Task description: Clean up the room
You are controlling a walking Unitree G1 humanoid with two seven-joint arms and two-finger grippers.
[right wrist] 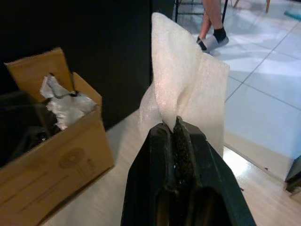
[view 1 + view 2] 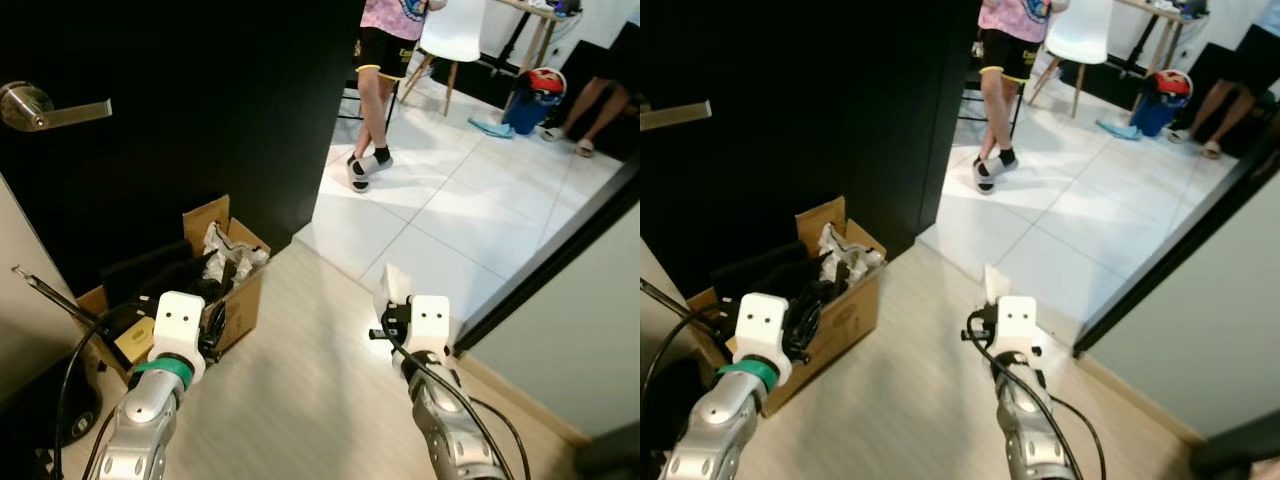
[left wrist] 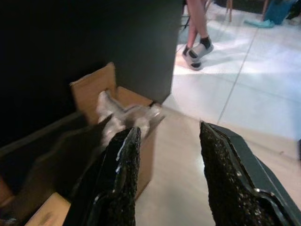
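Observation:
My right gripper (image 1: 175,126) is shut on a white foam sheet (image 1: 181,89), which stands up from the fingertips; the sheet (image 2: 395,287) shows above my right wrist in the head views. An open cardboard box (image 2: 235,305) sits on the wooden floor to my left, against the black door, holding crumpled grey wrapping (image 2: 232,252) and dark items. My left gripper (image 3: 167,141) is open and empty, held above the floor beside the box (image 3: 101,87).
A black door (image 2: 200,120) with a metal lever handle (image 2: 40,108) stands at my left. Ahead, a doorway opens onto white tiles, where a person's legs (image 2: 375,110) stand by a white chair (image 2: 455,30). A grey wall (image 2: 580,330) bounds my right.

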